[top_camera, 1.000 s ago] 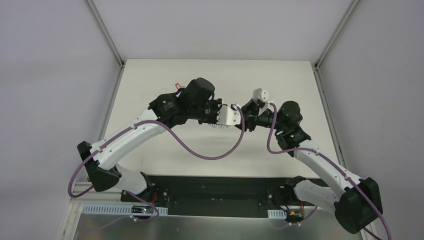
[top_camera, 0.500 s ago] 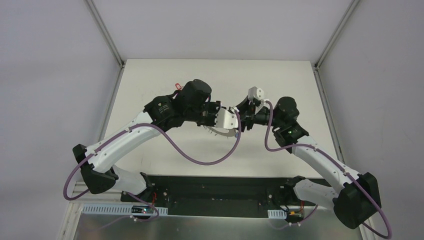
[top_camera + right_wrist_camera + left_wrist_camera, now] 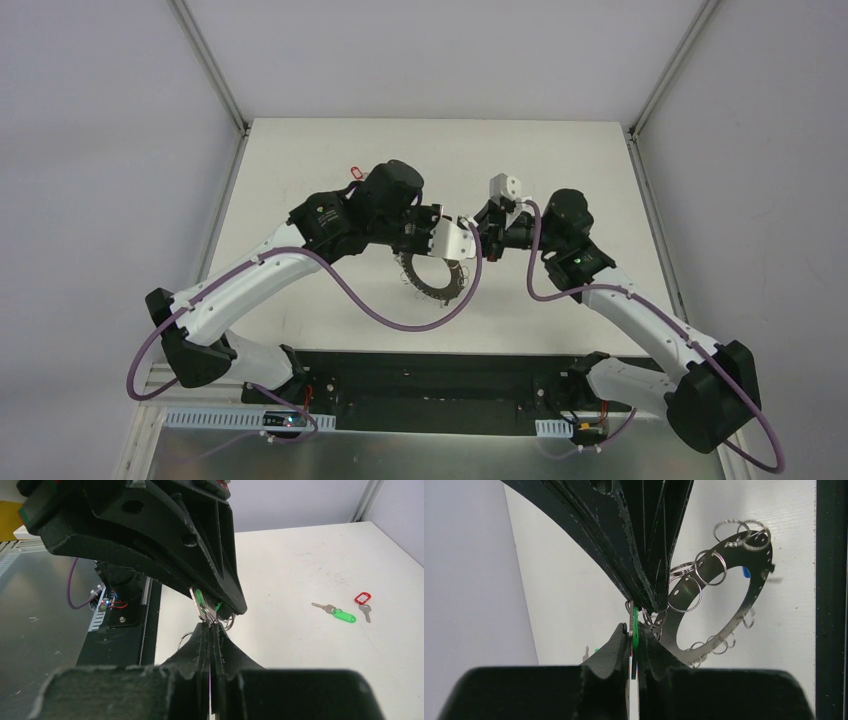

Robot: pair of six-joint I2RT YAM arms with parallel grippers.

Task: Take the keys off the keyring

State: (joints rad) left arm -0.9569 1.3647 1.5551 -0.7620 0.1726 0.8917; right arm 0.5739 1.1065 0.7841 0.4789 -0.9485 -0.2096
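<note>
Keyring [image 3: 761, 562] hangs under the two hands where they meet over the middle of the worktop [image 3: 560, 160], tilted, its open centre showing the white surface behind. Whether its lower edge touches the worktop I cannot tell. Wire loops [image 3: 711, 566] stand all round its rim, and a blue tag [image 3: 746, 571] shows at the inner edge on the far side.

Left hand [image 3: 635, 630] is closed narrow on a key [image 3: 202, 609] with a green tag [image 3: 635, 622]; the tag stands on edge between its fingers. A bunch of loops crowds just beside that grip.

Right hand [image 3: 212, 627] comes in from the opposite side, tip to tip with the left. Its fingers are pressed together to a thin slit right under the held key and the loops. What they pinch there, if anything, is too small to tell.

Two keys lie loose on the worktop, well apart from the hands, close to each other: one with a green tag [image 3: 344, 616], one with a red tag [image 3: 362, 598].
</note>
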